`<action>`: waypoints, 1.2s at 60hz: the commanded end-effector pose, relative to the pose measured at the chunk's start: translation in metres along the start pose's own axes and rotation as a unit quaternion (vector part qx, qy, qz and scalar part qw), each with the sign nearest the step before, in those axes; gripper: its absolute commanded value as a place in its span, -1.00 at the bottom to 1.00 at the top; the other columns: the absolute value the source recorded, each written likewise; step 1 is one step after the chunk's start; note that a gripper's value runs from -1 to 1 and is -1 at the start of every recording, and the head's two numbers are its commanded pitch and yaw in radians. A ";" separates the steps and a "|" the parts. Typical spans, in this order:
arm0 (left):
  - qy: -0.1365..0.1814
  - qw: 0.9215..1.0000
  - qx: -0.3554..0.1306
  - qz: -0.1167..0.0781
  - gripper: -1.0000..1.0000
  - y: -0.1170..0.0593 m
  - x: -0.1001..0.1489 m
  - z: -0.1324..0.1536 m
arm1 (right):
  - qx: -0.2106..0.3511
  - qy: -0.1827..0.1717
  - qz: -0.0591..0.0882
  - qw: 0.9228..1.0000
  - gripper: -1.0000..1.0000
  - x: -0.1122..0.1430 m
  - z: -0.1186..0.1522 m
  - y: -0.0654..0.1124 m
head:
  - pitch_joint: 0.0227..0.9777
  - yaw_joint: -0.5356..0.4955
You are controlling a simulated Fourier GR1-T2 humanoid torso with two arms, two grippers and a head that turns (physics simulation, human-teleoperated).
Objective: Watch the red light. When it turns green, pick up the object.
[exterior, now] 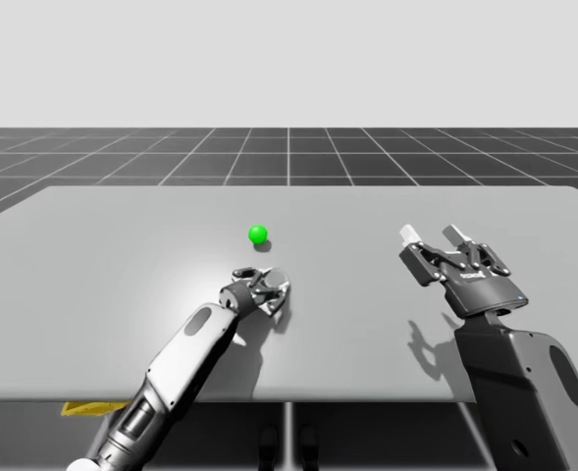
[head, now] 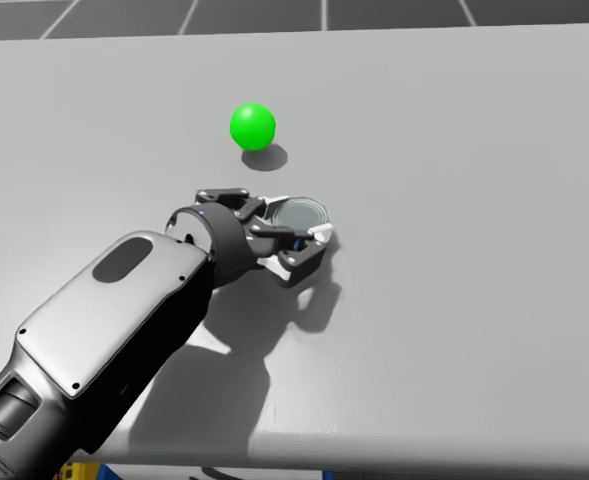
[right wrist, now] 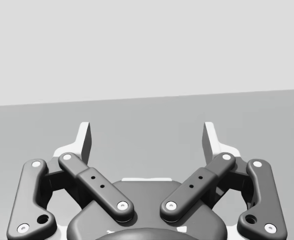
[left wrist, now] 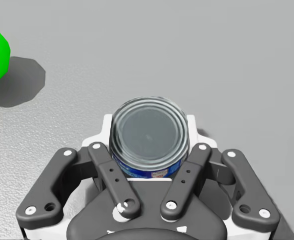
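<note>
Left gripper (left wrist: 149, 124) closed on the can (left wrist: 149, 137): both fingers press its sides from two sides, linkage drawn in, can lid facing the wrist camera. Can is upright, held low near the middle of the desk (exterior: 122, 226), just on the near side of the light (head: 252, 126). Light is a small ball and it reads green, not red, so the go signal is on. It sits a little apart from the gripper, no contact, casting its own shadow on the desk. Right gripper (right wrist: 147, 137) is open with nothing between the fingers, hanging above the right part of the desk, well apart from the can and light. Progress: wait is over and the grasp looks made. What's left is the lift, and judging by the gripper sitting tight on its shadow, the can looks not yet raised off the desk. Hard to tell: the can's base is hidden by its own body and the fingers, so whether it touches the desk can't be confirmed. In the high view the can is mostly covered by the gripper. The light is cut off at the edge of the left wrist view. A yellow thing (exterior: 92, 407) under the desk's front edge is too cut off to identify.
</note>
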 end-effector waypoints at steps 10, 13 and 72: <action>0.016 1.000 -0.018 0.001 0.99 -0.002 -0.011 -0.003 | -0.001 -0.004 -0.001 1.000 -1.00 0.003 0.001 -0.002 | 0.57 0.17; 0.017 1.000 -0.018 -0.002 1.00 -0.002 -0.012 -0.003 | -0.001 -0.004 -0.001 1.000 -1.00 0.003 0.001 -0.002 | 0.48 0.17; -0.098 0.988 0.049 -0.113 1.00 0.005 0.122 0.053 | 0.005 -0.009 0.014 1.000 -1.00 0.000 0.000 -0.004 | -0.18 0.22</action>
